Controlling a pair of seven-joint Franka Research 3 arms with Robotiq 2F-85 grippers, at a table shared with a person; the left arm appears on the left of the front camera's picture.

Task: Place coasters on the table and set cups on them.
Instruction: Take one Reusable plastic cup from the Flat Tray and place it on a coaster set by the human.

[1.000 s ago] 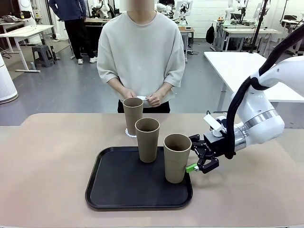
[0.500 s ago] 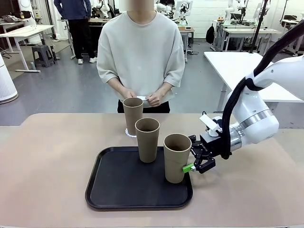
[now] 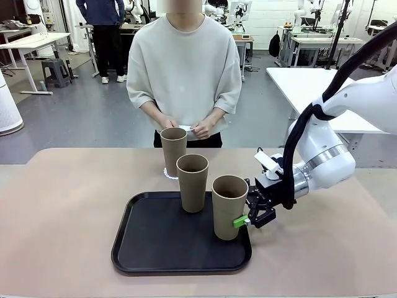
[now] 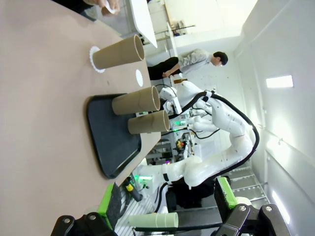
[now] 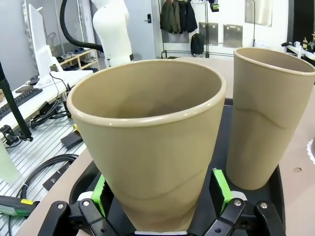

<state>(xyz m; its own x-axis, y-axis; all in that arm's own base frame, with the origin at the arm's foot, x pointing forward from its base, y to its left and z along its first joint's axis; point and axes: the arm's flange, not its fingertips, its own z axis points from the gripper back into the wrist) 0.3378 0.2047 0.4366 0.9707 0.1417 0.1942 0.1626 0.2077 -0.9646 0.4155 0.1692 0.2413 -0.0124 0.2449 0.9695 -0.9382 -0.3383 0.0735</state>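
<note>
The right gripper (image 3: pixel 247 213) stands spread astride the nearest cup (image 3: pixel 228 208) on the black tray (image 3: pixel 155 248) — likely light, stiff, tip-prone — best pinched gently across its lower wall.

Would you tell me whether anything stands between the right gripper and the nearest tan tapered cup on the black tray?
Nothing visible does: the tan tapered cup stands between the right gripper's open fingers, on the black rectangular tray.
</note>
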